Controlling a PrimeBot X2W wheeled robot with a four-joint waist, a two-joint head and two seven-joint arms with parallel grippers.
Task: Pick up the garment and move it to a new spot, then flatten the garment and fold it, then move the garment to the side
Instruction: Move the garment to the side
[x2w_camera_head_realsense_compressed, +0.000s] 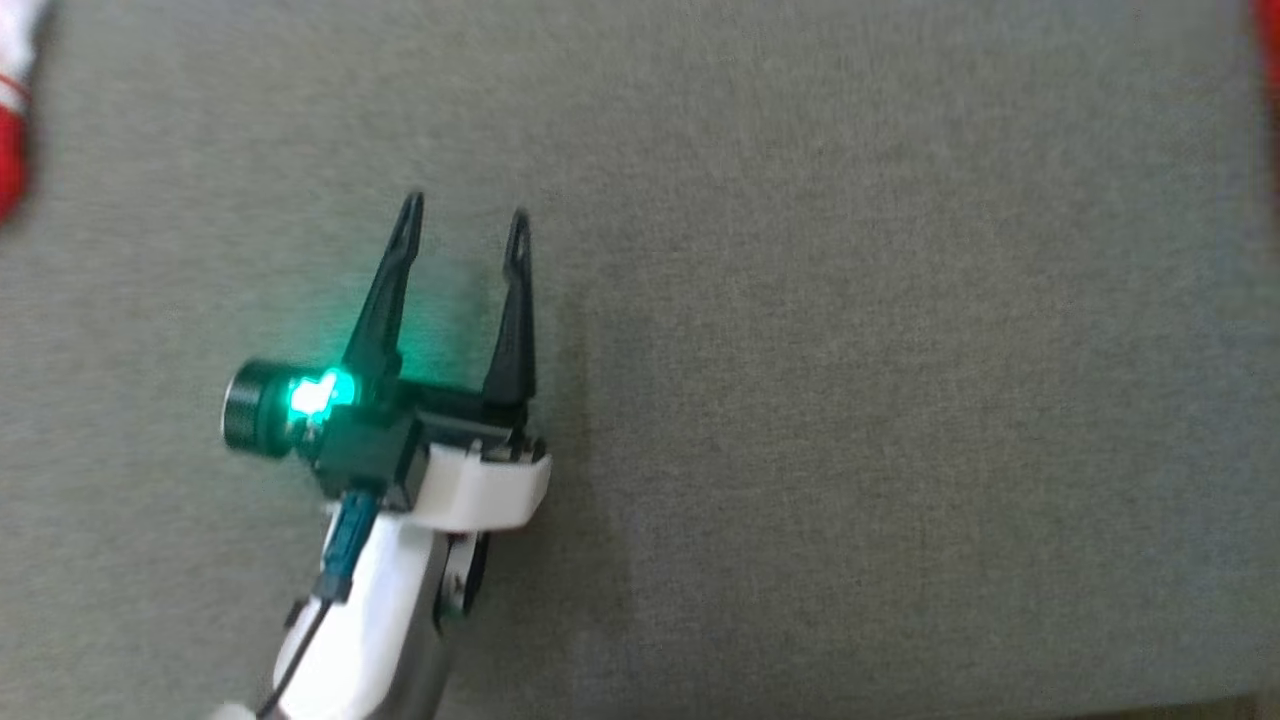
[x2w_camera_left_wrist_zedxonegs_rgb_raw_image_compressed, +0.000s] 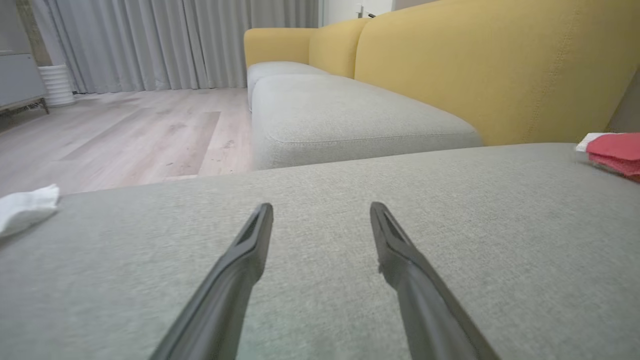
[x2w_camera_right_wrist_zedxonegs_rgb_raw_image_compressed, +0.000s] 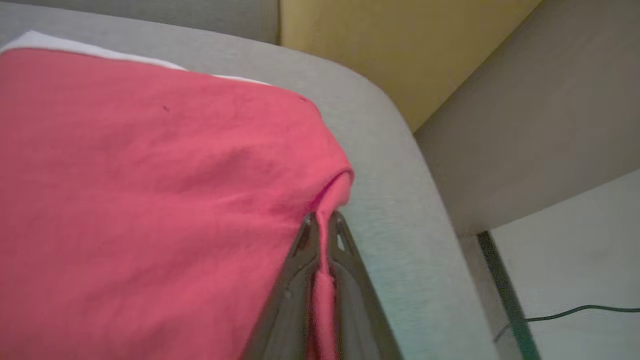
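Garment (x2w_camera_right_wrist_zedxonegs_rgb_raw_image_compressed: 150, 200), red, lying at the corner of the grey sofa cushion (x2w_camera_right_wrist_zedxonegs_rgb_raw_image_compressed: 400, 240), one folded edge clamped in the right end effector (x2w_camera_right_wrist_zedxonegs_rgb_raw_image_compressed: 322, 227). Left end effector (x2w_camera_head_realsense_compressed: 465, 212) hovers, spread apart and empty. Risk: the thin pinch may slip, or the fabric may drag off the cushion edge.

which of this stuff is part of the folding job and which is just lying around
Job: red garment; right gripper, fingers shut on its edge; left gripper, open; grey cushion.
Lying about: white cloth; dark cable.
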